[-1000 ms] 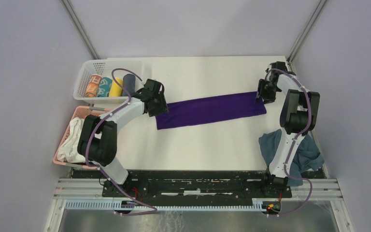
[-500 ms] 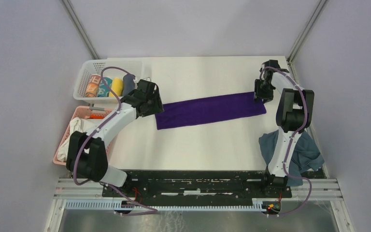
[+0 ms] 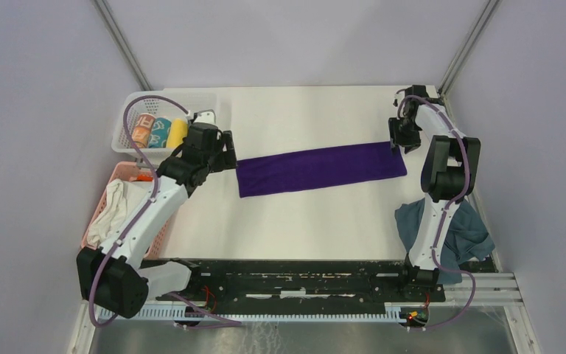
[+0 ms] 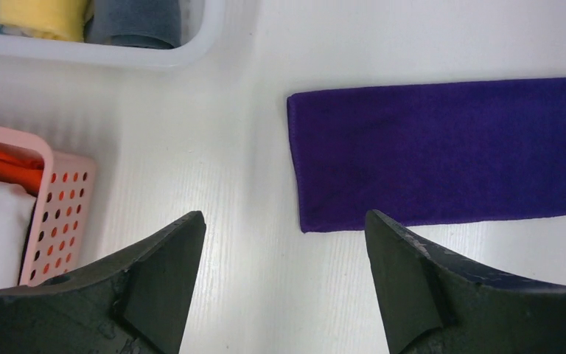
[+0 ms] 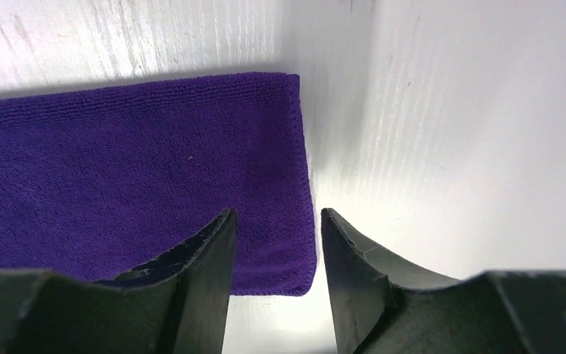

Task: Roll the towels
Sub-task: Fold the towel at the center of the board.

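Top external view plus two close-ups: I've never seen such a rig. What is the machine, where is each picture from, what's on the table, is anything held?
Two robot arms are bolted at the table's near edge. The wide picture looks down from above; each close-up comes from a camera on one wrist, looking past its own fingers. A purple towel lies flat in a long strip. The left fingers stand wide apart near its left end; the right fingers stand apart over its right end. Neither holds anything. A grey towel lies crumpled by the right arm's base. At left, a white basket holds rolled towels and a pink basket holds white cloth.
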Controlling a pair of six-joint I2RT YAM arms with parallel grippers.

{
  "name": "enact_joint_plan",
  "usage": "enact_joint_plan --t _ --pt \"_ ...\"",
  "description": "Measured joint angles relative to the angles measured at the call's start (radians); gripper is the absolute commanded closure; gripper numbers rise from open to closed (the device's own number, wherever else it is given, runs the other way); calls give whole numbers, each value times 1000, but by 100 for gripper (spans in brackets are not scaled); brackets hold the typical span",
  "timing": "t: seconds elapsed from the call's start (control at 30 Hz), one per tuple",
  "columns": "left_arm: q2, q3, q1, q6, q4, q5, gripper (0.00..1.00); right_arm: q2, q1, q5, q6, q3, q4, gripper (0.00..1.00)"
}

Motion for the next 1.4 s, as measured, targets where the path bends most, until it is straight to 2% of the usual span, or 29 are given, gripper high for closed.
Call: enact_joint_plan --t 0.2,0.6,0.7,0.8,0.93,1.0,1.07,1.17,1.4 --pt "-101 -71 0 36 45 -37 9 18 0 -2 -37 8 -28 47" --pt "-108 -98 2 62 70 -38 8 60 0 -19 -51 13 -47 50" --pt "-109 -102 2 63 74 -38 7 60 -4 -36 -48 13 -48 59" --pt "-109 -105 2 63 76 -38 7 60 -5 -54 -42 13 -51 77" --pt "-111 -108 2 63 77 -36 7 61 2 -64 -38 13 -56 94" --pt "-114 -110 2 63 77 -31 7 61 3 -59 -35 14 -58 99" --pt "-114 -110 2 63 77 -21 7 61 4 -48 -32 15 -59 99" --pt "-115 -110 2 62 78 7 7 61 10 28 -32 23 -72 100" --pt "-114 -110 -1 58 88 82 6 74 2 374 -27 79 -114 100"
